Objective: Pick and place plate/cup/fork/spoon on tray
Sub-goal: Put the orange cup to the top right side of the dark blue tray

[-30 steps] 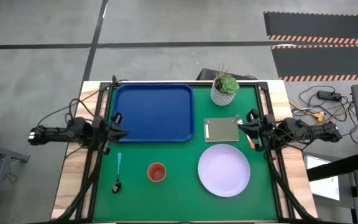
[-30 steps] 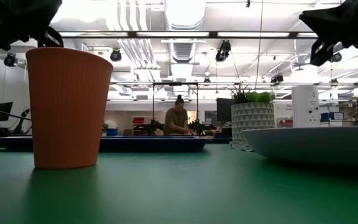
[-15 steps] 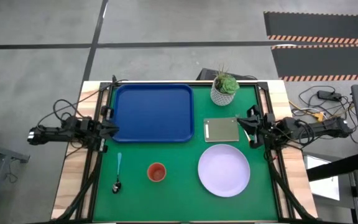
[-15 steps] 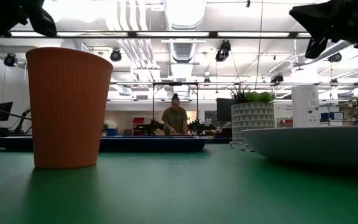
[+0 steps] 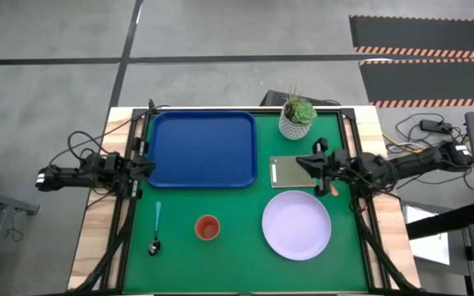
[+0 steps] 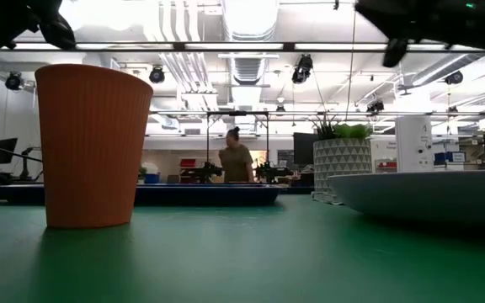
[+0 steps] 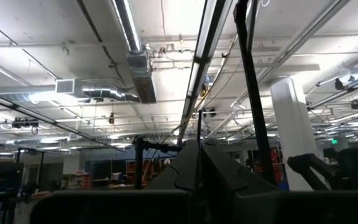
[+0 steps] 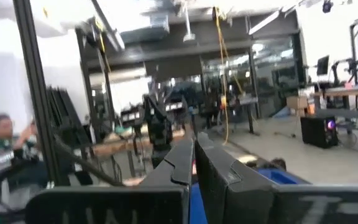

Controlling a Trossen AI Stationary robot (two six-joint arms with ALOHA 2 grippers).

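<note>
The blue tray [image 5: 204, 148] lies at the far left of the green table. The lavender-white plate [image 5: 296, 224] lies flat at the near right, and the orange-red cup [image 5: 207, 227] stands upright left of it. The blue-handled spoon [image 5: 155, 230] lies near the left edge. Only the fork's orange handle [image 5: 333, 188] shows, beside my right arm. My left gripper [image 5: 144, 165] is shut and empty at the tray's left rim. My right gripper [image 5: 302, 167] is shut and empty above the grey-green pad [image 5: 290, 172].
A white pot with a green plant [image 5: 298, 117] stands at the far edge, right of the tray. The grey-green pad lies between the pot and the plate. A person [image 6: 236, 160] moves in the room beyond the table. Black frame rails run along the table's left and right sides.
My right gripper has gone toward the table's left edge, from beside the pad's right side to above the pad. My left gripper has drawn back a little toward the table's left edge. The plate, cup, spoon and tray have stayed where they were.
</note>
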